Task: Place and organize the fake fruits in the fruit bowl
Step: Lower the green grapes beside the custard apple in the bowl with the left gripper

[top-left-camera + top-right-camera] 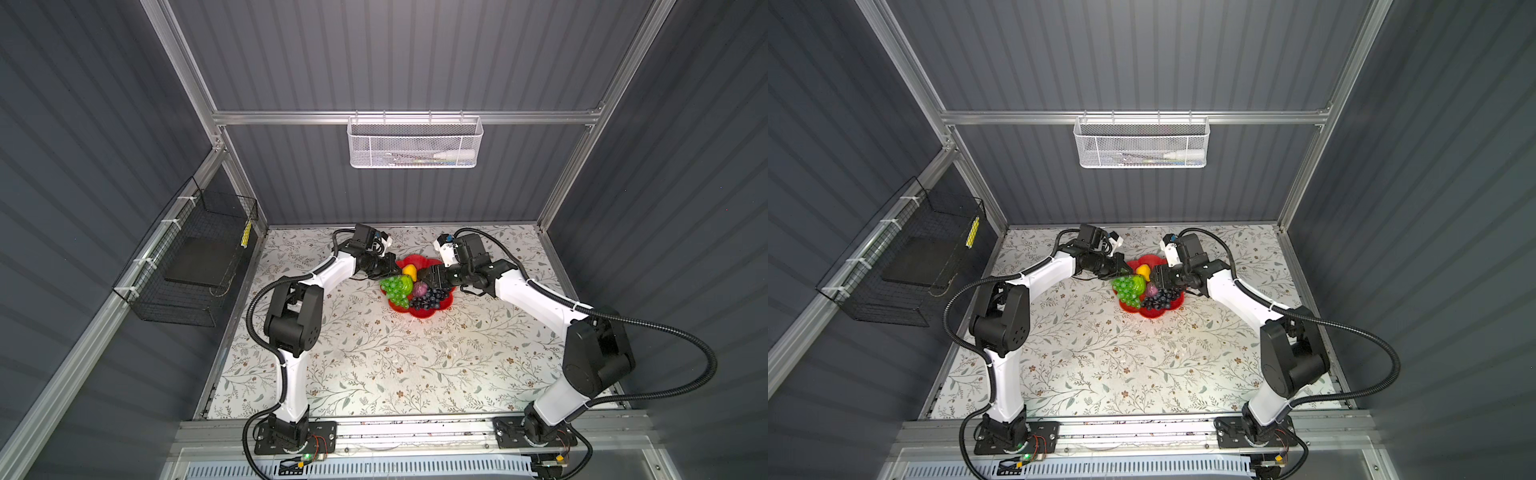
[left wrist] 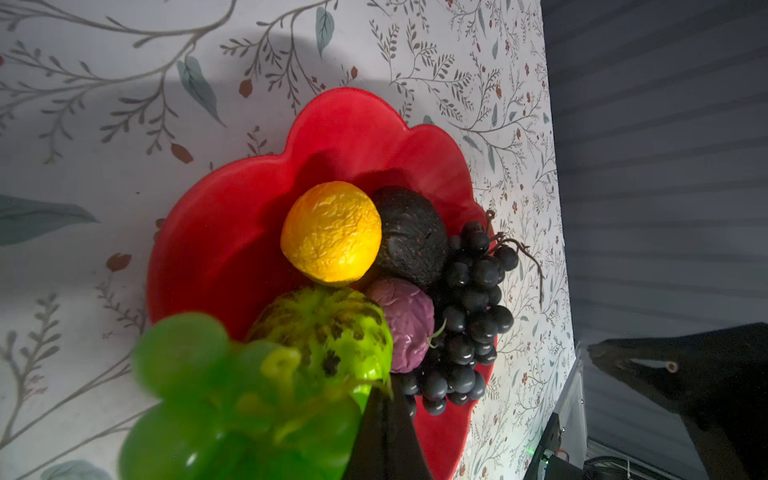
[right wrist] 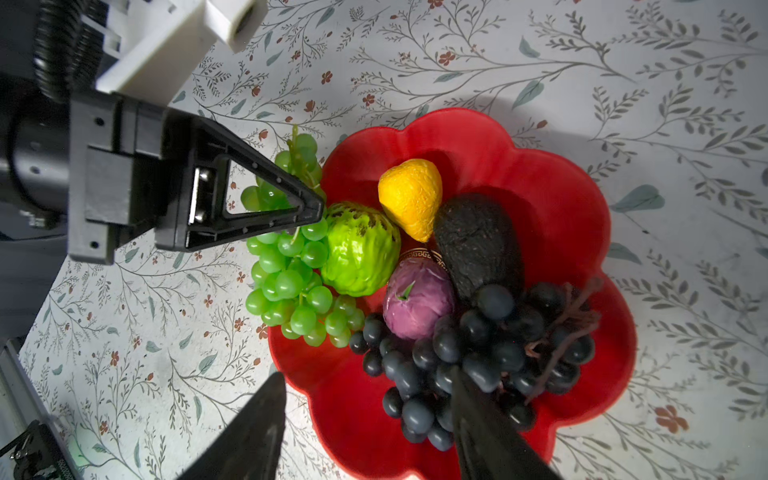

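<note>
The red flower-shaped fruit bowl [image 1: 417,261] stands mid-table in both top views. In it lie the yellow pear [image 3: 411,197], the black avocado [image 3: 478,245], the bright green bumpy fruit [image 3: 359,249], the small purple fruit [image 3: 417,303] and the dark grape bunch [image 3: 478,353]. The green grape bunch [image 3: 291,282] hangs over the bowl's left rim. My left gripper [image 3: 318,208] is shut, its tip pinching a thin twig of that bunch. My right gripper [image 3: 370,390] is open and holds nothing. One finger is over the dark grapes and the other is outside the rim.
The floral tablecloth [image 1: 374,365] covers the table around the bowl. A white mesh basket [image 1: 415,143] hangs on the back wall. A black wire basket [image 1: 187,257] is fixed to the left wall. Both arms reach in from the front rail.
</note>
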`<state>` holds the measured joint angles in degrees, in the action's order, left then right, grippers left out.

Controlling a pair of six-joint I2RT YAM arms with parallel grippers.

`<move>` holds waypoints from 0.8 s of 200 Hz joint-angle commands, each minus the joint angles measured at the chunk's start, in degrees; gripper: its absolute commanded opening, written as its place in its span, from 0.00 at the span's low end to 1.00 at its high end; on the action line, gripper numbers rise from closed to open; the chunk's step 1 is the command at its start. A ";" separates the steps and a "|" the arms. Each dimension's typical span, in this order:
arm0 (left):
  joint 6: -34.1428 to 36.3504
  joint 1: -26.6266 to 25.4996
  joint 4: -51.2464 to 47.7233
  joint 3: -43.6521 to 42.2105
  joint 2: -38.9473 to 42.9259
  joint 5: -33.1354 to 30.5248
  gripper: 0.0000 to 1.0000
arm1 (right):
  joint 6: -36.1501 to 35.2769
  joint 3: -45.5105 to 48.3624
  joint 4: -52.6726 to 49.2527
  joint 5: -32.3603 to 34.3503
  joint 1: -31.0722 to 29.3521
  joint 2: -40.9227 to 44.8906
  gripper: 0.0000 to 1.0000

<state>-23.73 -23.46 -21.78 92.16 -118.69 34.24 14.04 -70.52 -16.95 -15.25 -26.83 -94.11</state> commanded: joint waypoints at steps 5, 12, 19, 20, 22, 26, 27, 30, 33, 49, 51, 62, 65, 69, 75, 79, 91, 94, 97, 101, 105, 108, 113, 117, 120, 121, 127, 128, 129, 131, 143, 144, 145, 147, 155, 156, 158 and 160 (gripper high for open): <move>2.89 0.23 -1.75 4.01 -3.11 4.48 0.00 | 0.72 1.16 0.32 -0.40 -0.34 2.22 0.63; 3.07 0.17 -1.91 4.56 -3.84 5.29 0.00 | 0.73 1.37 0.33 -0.32 -0.37 2.56 0.64; 3.15 0.19 -2.01 4.89 -4.36 6.01 0.00 | 0.72 1.60 0.17 -0.04 -0.39 2.92 0.63; 3.15 0.18 -2.03 4.92 -4.40 6.10 0.00 | 0.72 1.65 0.16 -0.05 -0.36 2.94 0.64; 3.20 0.18 -1.97 4.93 -4.47 6.28 0.00 | 0.72 1.71 0.12 0.02 -0.34 3.02 0.63; 3.20 0.22 -2.01 4.88 -4.53 6.44 0.00 | 0.72 1.79 0.10 0.12 -0.40 3.15 0.63; 3.22 0.19 -1.98 4.87 -4.57 6.49 0.00 | 0.72 1.84 0.09 0.17 -0.36 3.19 0.64; 3.29 0.20 -1.96 4.75 -4.57 6.58 0.00 | 0.65 1.87 0.03 0.32 -0.33 3.29 0.63; 3.31 0.20 -1.96 4.57 -4.58 6.69 0.00 | 0.64 1.88 -0.06 0.36 -0.31 3.43 0.63; 3.51 0.21 -0.81 3.61 -4.57 7.00 0.00 | 0.70 2.18 -0.26 0.74 -0.38 3.74 0.64; 3.51 0.23 -0.74 3.59 -4.65 7.12 0.00 | 0.76 2.17 -0.23 0.79 -0.30 3.75 0.64; 4.02 0.28 -0.83 3.89 -5.34 7.67 0.00 | 1.02 2.24 -0.23 0.52 -0.38 3.75 0.64; 4.26 0.23 -1.00 4.09 -5.54 7.74 0.00 | 1.13 2.28 -0.24 0.48 -0.37 3.74 0.63; 4.58 0.24 -1.19 4.33 -5.85 8.11 0.00 | 1.30 2.27 -0.22 0.45 -0.36 3.75 0.63; 4.97 0.30 -1.31 4.51 -6.31 8.83 0.00 | 1.51 2.23 -0.26 0.27 -0.37 3.75 0.63; 5.36 0.26 -1.21 4.59 -6.64 9.48 0.00 | 1.64 2.29 -0.26 0.15 -0.39 3.79 0.64; 5.40 0.24 -0.86 4.85 -7.52 10.96 0.00 | 1.96 2.26 -0.30 0.20 -0.41 4.01 0.63; 5.49 0.21 -0.99 4.98 -7.75 11.10 0.00 | 1.98 2.31 -0.30 0.28 -0.35 4.09 0.64; 5.67 0.25 -0.97 5.09 -7.92 11.53 0.00 | 2.03 2.33 -0.31 0.37 -0.40 4.18 0.64; 5.86 0.23 -0.96 5.20 -8.16 12.17 0.00 | 2.08 2.40 -0.35 0.46 -0.43 4.32 0.63; 6.01 0.22 -0.90 5.35 -8.34 12.69 0.00 | 2.13 2.49 -0.31 0.55 -0.48 4.46 0.63; 6.05 0.18 -0.92 5.48 -8.45 13.01 0.00 | 2.17 2.56 -0.25 0.65 -0.44 4.58 0.64; 6.06 0.17 -0.78 5.60 -8.55 13.21 0.00 | 2.22 2.68 -0.24 0.81 -0.44 4.76 0.64; 5.99 0.17 -0.83 5.63 -8.65 13.07 0.00 | 2.32 2.79 -0.31 0.87 -0.46 4.85 0.63; 6.03 0.17 -0.88 5.66 -8.74 13.14 0.00 | 2.31 2.78 -0.28 0.97 -0.55 4.88 0.64; 6.00 0.17 -0.89 5.75 -8.74 13.09 0.00 | 2.31 2.77 -0.28 1.03 -0.57 4.89 0.63; 6.06 0.25 -1.03 5.90 -8.80 12.97 0.00 | 2.38 2.84 -0.32 1.10 -0.57 4.99 0.64; 6.10 0.25 -1.05 5.91 -8.82 12.88 0.00 | 2.43 2.85 -0.34 1.14 -0.54 4.99 0.64; 6.13 0.26 -1.11 5.96 -8.83 12.83 0.00 | 2.41 2.85 -0.31 1.16 -0.52 4.99 0.64; 6.27 0.26 -1.15 6.00 -8.83 12.79 0.00 | 2.40 2.91 -0.35 1.20 -0.51 5.01 0.64; 6.78 0.26 -1.78 6.43 -9.03 12.39 0.00 | 2.41 2.87 -0.51 1.30 -0.72 5.06 0.64; 6.77 0.26 -1.78 6.48 -9.07 12.32 0.00 | 2.40 2.86 -0.57 1.29 -0.75 5.07 0.64; 6.81 0.26 -1.82 6.47 -9.08 12.33 0.00 | 2.40 2.85 -0.60 1.28 -0.76 5.07 0.64; 6.86 0.26 -1.92 6.59 -9.16 12.30 0.00 | 2.39 2.89 -0.64 1.25 -0.77 5.07 0.64; 7.02 0.34 -2.01 6.49 -9.26 12.34 0.00 | 2.39 2.91 -0.87 1.41 -0.84 5.15 0.64; 7.07 0.34 -1.98 6.47 -9.27 12.34 0.00 | 2.39 2.88 -0.88 1.47 -0.89 5.16 0.64; 7.10 0.35 -1.94 6.46 -9.27 12.34 0.00 | 2.39 2.81 -0.91 1.45 -0.89 5.11 0.64; 7.11 0.30 -1.84 6.41 -9.27 12.28 0.00 | 2.39 2.84 -0.94 1.45 -0.89 5.15 0.64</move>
<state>-18.79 -23.24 -21.23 97.58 -125.84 45.76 16.10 -68.14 -17.21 -14.59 -27.22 -90.15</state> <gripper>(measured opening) 0.047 0.638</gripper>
